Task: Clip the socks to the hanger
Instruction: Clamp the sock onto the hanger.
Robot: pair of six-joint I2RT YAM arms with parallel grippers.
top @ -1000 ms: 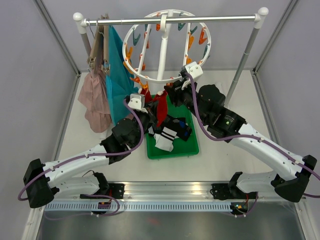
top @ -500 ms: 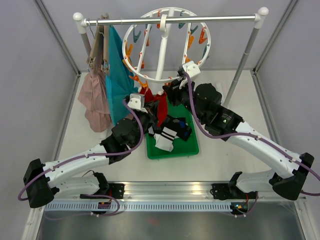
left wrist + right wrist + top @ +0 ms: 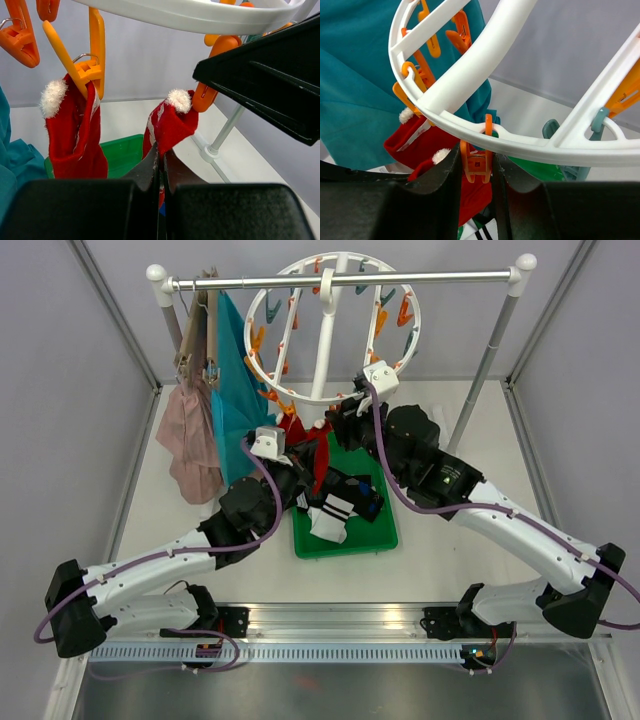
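The white ring hanger (image 3: 412, 310) hangs from the rail, with orange and teal clips round its rim. My left gripper (image 3: 300, 448) is shut on a red sock (image 3: 172, 125) and holds its white tip up against an orange clip (image 3: 210, 95). Another red sock (image 3: 75, 135) hangs clipped beside it. My right gripper (image 3: 476, 156) is shut on that orange clip (image 3: 476, 162), one finger on each side, just under the ring (image 3: 470, 70). Black/navy and white socks (image 3: 345, 502) lie in the green tray (image 3: 385, 530).
A teal cloth (image 3: 235, 390) and a pink garment (image 3: 190, 435) hang at the left of the rail (image 3: 450, 278). The rack's right post (image 3: 485, 360) slants down behind the right arm. Grey walls enclose the table.
The right gripper has barely moved. The left gripper has edged up with the red sock.
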